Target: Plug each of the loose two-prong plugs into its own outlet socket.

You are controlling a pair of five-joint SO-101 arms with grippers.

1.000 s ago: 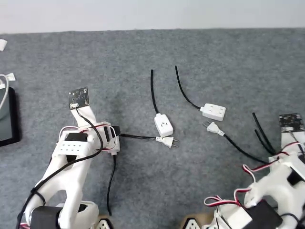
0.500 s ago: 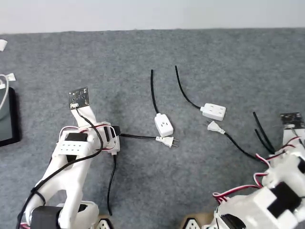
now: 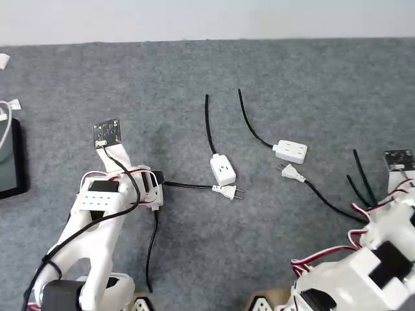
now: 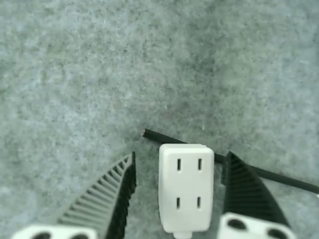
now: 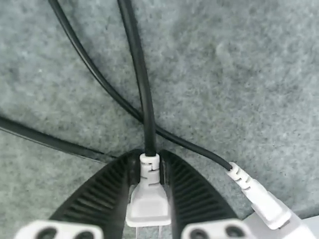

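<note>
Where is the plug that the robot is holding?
In the right wrist view, the plug sits pinched in the right hand, over the grey mat. Its black cord crosses a second cord just ahead of it.

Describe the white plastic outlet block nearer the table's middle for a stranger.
On the grey felt table, two white outlet blocks lie near the middle. It is the left one, pointing toward the far edge on a nearly straight black cord; the other lies crosswise.

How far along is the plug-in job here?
Done: nothing; no plug is visibly seated. In hand: the right gripper clamps one plug; the open left gripper straddles a socket. Left: two loose plugs lie beside sockets.
</note>
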